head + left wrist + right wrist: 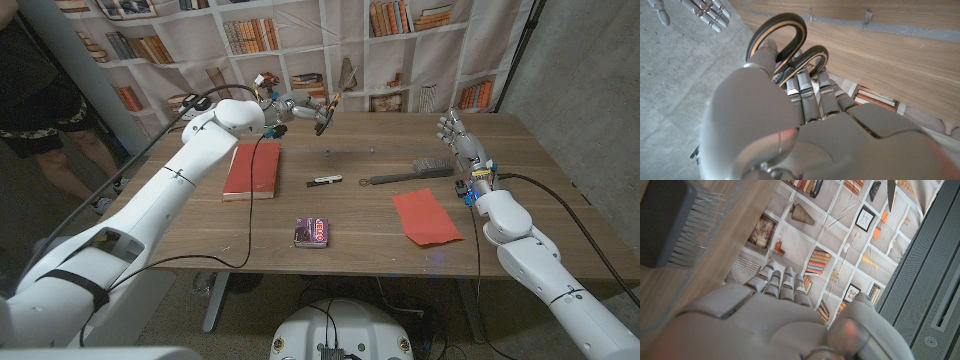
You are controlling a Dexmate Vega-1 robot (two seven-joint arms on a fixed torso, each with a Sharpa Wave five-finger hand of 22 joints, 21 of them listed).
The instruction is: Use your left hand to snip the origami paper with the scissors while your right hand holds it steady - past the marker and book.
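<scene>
The red origami paper (425,215) lies flat on the table's right half, with nothing touching it. My left hand (288,106) is raised over the far edge of the table and grips the black-handled scissors (325,112). In the left wrist view my fingers (805,95) pass through the scissors' loops (785,40). My right hand (462,140) stands upright beyond the paper, fingers extended and holding nothing. It also appears in the right wrist view (780,315). A red book (252,170) lies at the left and a black marker (323,181) at the middle.
A black brush (410,172) lies between the marker and my right hand; its bristles show in the right wrist view (675,225). A small purple box (312,232) sits near the front edge. A person (35,80) stands at the far left.
</scene>
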